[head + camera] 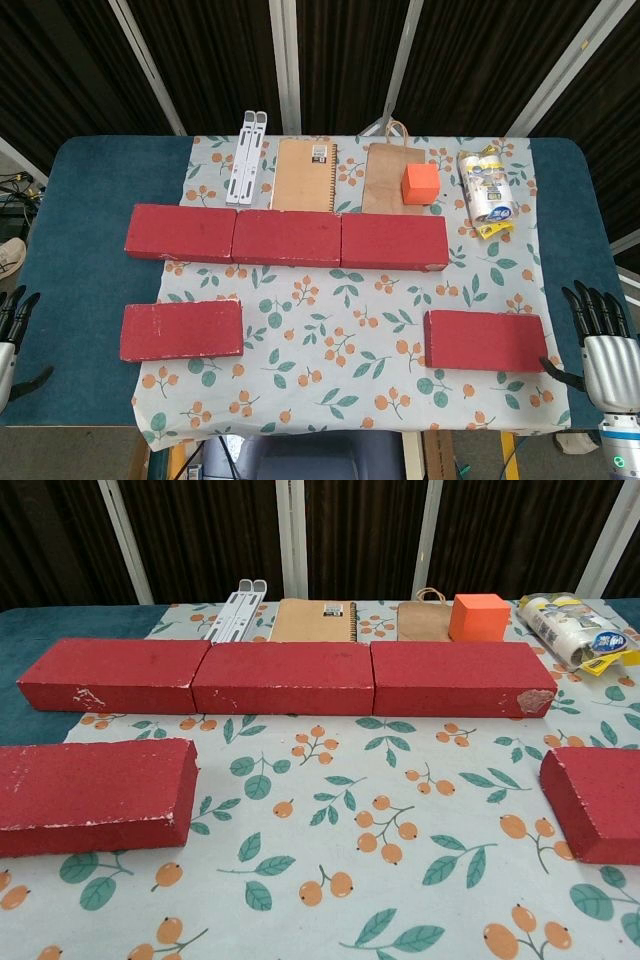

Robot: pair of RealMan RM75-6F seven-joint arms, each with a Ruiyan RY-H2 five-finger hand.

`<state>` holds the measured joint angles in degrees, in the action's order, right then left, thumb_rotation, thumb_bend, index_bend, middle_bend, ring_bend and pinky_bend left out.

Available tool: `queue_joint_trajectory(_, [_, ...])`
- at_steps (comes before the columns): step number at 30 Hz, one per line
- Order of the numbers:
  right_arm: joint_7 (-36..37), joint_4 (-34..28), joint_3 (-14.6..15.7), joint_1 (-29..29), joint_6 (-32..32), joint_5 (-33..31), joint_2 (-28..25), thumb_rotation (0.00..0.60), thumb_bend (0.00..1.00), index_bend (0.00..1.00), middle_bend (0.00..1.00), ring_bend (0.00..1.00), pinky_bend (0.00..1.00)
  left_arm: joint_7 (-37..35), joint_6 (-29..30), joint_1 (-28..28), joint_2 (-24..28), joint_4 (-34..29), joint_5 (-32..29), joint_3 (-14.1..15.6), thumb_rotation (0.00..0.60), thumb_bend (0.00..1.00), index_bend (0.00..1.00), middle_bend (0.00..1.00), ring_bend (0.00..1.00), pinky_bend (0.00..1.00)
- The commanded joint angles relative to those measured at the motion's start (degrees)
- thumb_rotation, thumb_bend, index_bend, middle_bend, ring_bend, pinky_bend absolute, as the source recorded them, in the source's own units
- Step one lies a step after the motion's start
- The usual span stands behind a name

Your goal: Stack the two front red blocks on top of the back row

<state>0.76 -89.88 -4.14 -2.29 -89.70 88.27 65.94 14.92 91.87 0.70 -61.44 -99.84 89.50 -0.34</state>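
Three red blocks form the back row, laid end to end across the floral cloth. Nearer me lie two separate red blocks: the front left block and the front right block. My left hand hovers at the table's left edge, fingers spread and holding nothing, well left of the front left block. At the right edge, just right of the front right block, my right hand also holds nothing, its fingers apart. Neither hand shows in the chest view.
Behind the back row lie a white folding stand, a brown notebook, a paper bag with an orange cube on it, and a plastic-wrapped roll. The cloth covers a blue table.
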Motion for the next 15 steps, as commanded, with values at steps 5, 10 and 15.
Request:
queue_joint_trajectory(5, [-0.40, -0.28, 0.25, 0.22, -0.01, 0.05, -0.22, 0.600, 0.00, 0.00, 0.00, 0.00, 0.00, 0.39, -1.32, -0.59, -0.21, -0.17, -0.42, -0.07, 0.600, 0.02, 0.02, 0.00, 0.00, 0.05])
queue_joint_trajectory(10, [-0.84, -1.22, 0.93, 0.11, 1.22, 0.03, -0.51, 0.600, 0.00, 0.00, 0.00, 0.00, 0.00, -0.02, -0.83, -0.52, -0.24, -0.23, 0.05, -0.14, 0.600, 0.02, 0.02, 0.00, 0.00, 0.05])
queue_joint_trajectory(15, [0.11, -2.23, 1.87, -0.58, 4.01, -0.12, -1.59, 0.600, 0.00, 0.00, 0.00, 0.00, 0.00, -0.60, -0.60, -0.42, -0.22, 0.09, -0.25, -0.38, 0.600, 0.02, 0.02, 0.00, 0.00, 0.05])
